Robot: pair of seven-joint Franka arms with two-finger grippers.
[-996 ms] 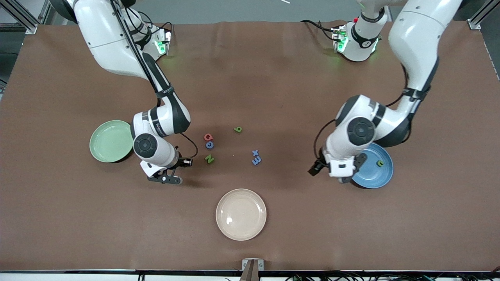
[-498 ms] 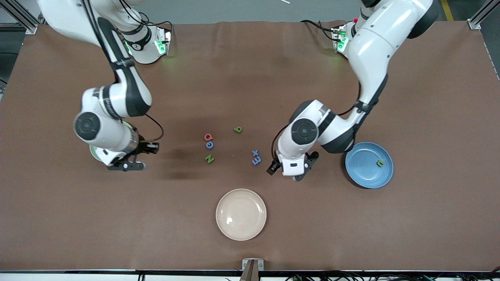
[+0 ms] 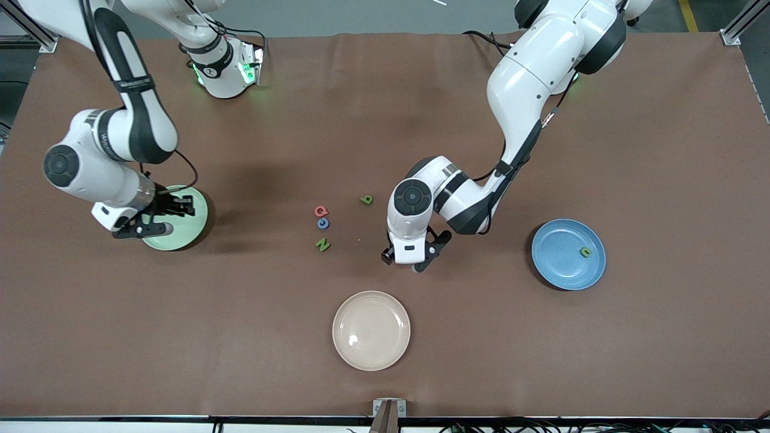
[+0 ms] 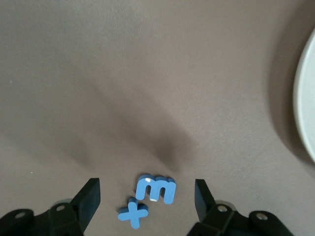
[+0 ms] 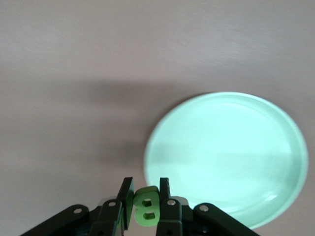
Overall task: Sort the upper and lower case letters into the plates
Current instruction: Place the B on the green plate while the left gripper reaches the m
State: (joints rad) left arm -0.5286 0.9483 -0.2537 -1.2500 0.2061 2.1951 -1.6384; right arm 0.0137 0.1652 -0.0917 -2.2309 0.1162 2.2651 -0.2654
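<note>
My right gripper [image 3: 149,231] is shut on a green B [image 5: 146,208] and hangs over the edge of the mint green plate [image 3: 187,224], which fills much of the right wrist view [image 5: 226,152]. My left gripper [image 3: 421,261] is open, low over the blue m [image 4: 156,189] and blue x [image 4: 133,212], which lie between its fingers; the front view hides them under the hand. A red Q [image 3: 321,211], blue C [image 3: 323,223], green N [image 3: 323,244] and green d [image 3: 366,199] lie mid-table. A green n [image 3: 585,252] lies in the blue plate [image 3: 559,258].
A cream-beige plate [image 3: 371,330] sits nearer the front camera than the letters; its rim shows in the left wrist view [image 4: 302,98]. The brown mat [image 3: 541,361] covers the table.
My right gripper has carried the green B from beside the N over to the mint plate. My left gripper has moved from the blue plate to over the x and m.
</note>
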